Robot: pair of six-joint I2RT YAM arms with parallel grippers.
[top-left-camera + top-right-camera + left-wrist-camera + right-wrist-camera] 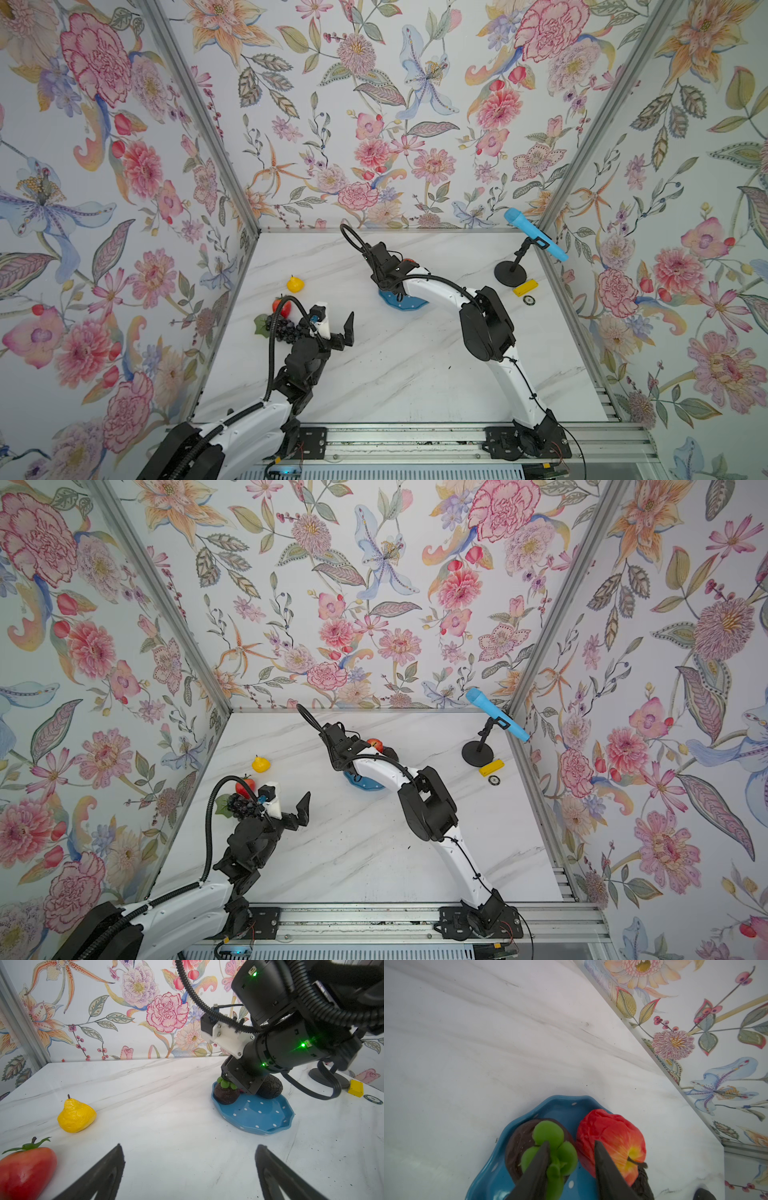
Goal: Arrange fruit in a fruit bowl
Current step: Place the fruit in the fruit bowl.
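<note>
Right gripper [571, 1142] hangs over the fruit bowl [560, 1103], which sits mid-table. Its fingers are partly apart, straddling the stem of the green-topped fruit [550, 1132] but not clamped on it. That fruit stands upright at the bowl's edge, green top pointing up. Red apple [610, 1136] is just beside it, tipped on its side, stem end against the avocado [270, 1086]. Left gripper [189, 1145] is spread wide and empty, well above the table [176, 1095]. Outside the bowl: pear [75, 1115] upright, stem up. Strawberry [25, 1169] near it, cap up. Grape bunch [286, 326] beside the strawberry, leaf end toward the left wall.
</note>
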